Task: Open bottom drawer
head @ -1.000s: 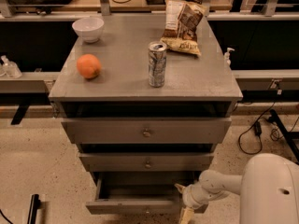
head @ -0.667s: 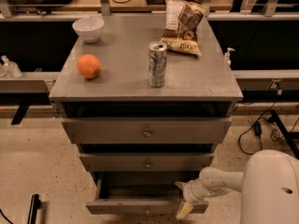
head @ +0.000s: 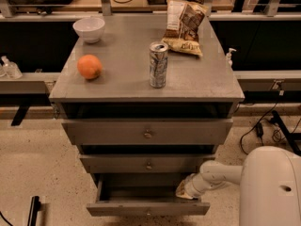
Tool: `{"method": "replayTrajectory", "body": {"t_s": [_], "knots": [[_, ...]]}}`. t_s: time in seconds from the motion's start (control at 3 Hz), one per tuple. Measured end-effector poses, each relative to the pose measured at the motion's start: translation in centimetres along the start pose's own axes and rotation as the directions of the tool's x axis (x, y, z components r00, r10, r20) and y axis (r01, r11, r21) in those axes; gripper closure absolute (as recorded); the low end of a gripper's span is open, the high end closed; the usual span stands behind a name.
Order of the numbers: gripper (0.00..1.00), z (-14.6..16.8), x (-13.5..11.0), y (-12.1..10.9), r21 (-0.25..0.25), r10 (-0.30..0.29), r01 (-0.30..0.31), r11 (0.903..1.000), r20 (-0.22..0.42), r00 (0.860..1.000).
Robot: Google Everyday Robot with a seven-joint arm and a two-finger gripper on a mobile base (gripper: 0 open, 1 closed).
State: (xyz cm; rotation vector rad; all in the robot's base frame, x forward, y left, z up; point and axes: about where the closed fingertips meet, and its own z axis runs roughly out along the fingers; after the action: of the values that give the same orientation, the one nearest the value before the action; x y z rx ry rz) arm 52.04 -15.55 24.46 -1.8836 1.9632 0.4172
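The bottom drawer (head: 147, 209) is the lowest and slimmest grey front of the cabinet. It stands pulled out, with its dark inside showing behind the front. My gripper (head: 186, 191) is at the drawer's right end, just above the front's top edge and over the open inside. My white arm (head: 221, 173) reaches to it from the right.
Above are the middle drawer (head: 148, 164) and the top drawer (head: 147, 133), both slightly ajar. The cabinet top (head: 122, 81) carries an orange (head: 89, 66), a white bowl (head: 89, 28), a can (head: 158, 64) and a chip bag (head: 185, 26). Cables (head: 263, 126) lie on the floor at the right.
My gripper has moved up and slightly back from the drawer front's right end. The drawer stays pulled out as before.
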Motion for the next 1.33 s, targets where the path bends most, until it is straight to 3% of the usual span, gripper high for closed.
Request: {"method": "replayTrajectory", "body": {"t_s": [0.33,0.67,1.33], "knots": [[0.96,0.6,0.5,-1.4,0.001,0.011,-0.011,0.9999,0.014,1.000],[1.00,2.1,0.9,-2.0,-0.010,0.023,-0.023,0.9997,0.024,0.999],[1.00,6.1,2.0,-0.5,-0.090,0.054,-0.052,0.9946,0.030,0.998]]}}
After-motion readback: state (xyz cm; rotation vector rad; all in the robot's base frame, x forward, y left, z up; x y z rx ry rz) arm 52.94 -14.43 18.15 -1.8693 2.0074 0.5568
